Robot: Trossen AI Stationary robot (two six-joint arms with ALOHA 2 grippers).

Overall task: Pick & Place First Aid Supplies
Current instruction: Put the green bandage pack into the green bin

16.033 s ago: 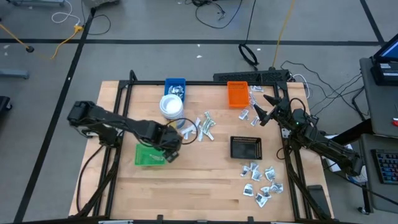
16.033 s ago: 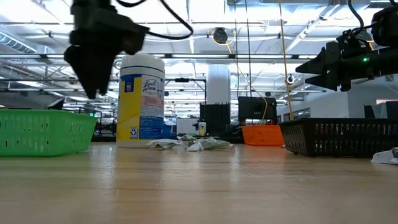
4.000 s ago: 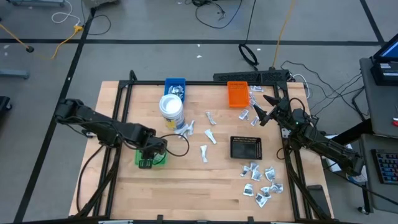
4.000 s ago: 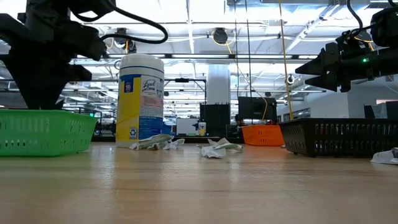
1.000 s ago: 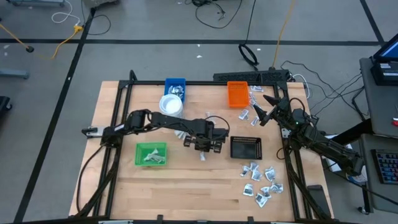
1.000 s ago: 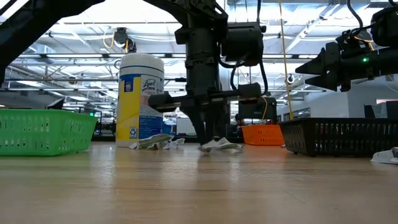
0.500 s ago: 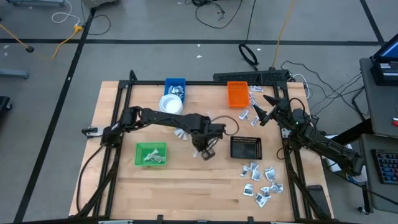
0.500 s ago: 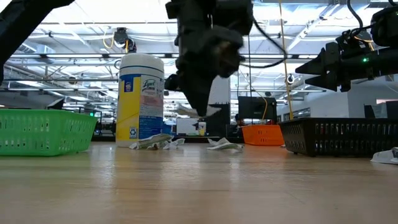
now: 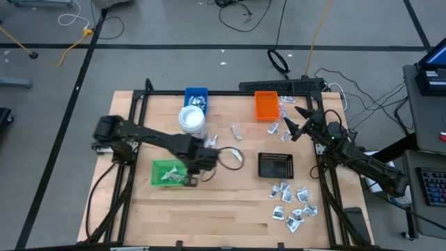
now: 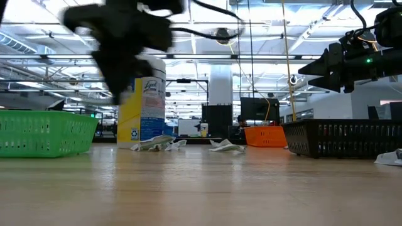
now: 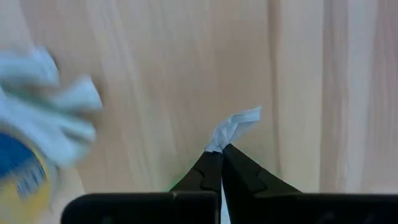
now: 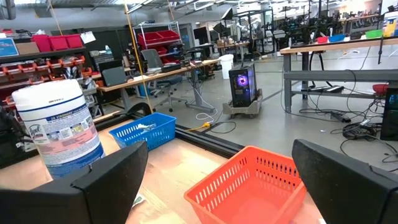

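The left hand (image 9: 189, 174), pinched shut on a white packet (image 11: 235, 124), hung at the green tray's (image 9: 162, 167) right edge.

The right hand (image 9: 293, 130), fingers spread and empty, waited far off.

The left hand (image 11: 221, 163) has its two dark fingers (image 11: 241, 171) pressed together on a small white packet (image 11: 235, 124), whose crumpled end sticks out past the fingertips above the pale wooden tabletop (image 11: 186, 74). Blurred white packets (image 11: 46, 109) lie nearby beside something blue and yellow (image 11: 22, 171).
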